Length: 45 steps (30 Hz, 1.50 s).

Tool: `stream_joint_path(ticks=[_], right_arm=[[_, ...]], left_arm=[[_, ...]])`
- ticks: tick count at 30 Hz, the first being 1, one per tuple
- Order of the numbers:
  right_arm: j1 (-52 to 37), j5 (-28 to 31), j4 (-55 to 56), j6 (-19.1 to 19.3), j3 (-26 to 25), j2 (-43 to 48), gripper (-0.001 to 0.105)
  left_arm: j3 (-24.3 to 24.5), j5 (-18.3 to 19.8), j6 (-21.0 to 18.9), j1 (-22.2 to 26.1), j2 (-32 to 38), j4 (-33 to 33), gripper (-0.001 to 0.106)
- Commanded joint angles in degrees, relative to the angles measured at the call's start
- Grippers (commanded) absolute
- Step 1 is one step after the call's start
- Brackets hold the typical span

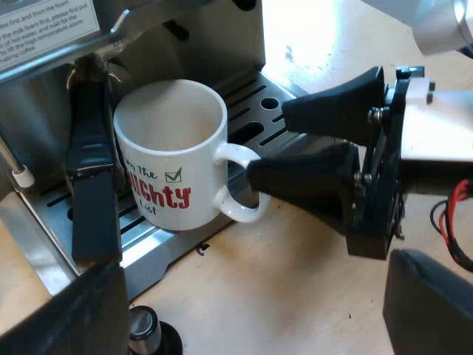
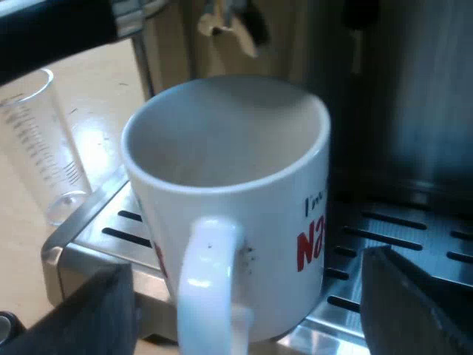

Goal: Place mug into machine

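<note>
My right gripper's (image 2: pixel 247 268) black fingers (image 2: pixel 414 310) stand apart, astride the handle (image 2: pixel 207 285) of the white ceramic mug with red lettering (image 2: pixel 292 214). The mug sits on the espresso machine's (image 2: pixel 414 96) slotted steel drip tray (image 2: pixel 89 233). The left gripper (image 1: pixel 255 266) gapes too.

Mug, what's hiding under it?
The mug stands on the slotted metal drip tray of the espresso machine. The slots right under the mug are covered by it, so whatever lies there cannot be seen.
</note>
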State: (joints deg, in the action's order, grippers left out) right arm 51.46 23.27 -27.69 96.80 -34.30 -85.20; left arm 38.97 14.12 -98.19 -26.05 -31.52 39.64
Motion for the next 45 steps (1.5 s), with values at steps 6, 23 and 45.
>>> stream_joint_path(ticks=[6, 23, 45], right_arm=[[-0.15, -1.44, -0.78, 1.0, -1.6, -2.95, 0.064], [-0.15, 2.49, -0.44, 2.5, -11.9, -12.47, 0.064], [-2.98, 6.08, -0.87, 2.35, -19.05, -19.07, 0.064]], left_arm=[[0.2, -0.16, 0.54, -0.05, -0.12, -0.55, 0.071], [0.2, 1.18, 0.54, -0.05, -0.12, -0.04, 0.071], [0.2, 1.18, 0.54, -0.05, -0.12, 2.5, 0.071]])
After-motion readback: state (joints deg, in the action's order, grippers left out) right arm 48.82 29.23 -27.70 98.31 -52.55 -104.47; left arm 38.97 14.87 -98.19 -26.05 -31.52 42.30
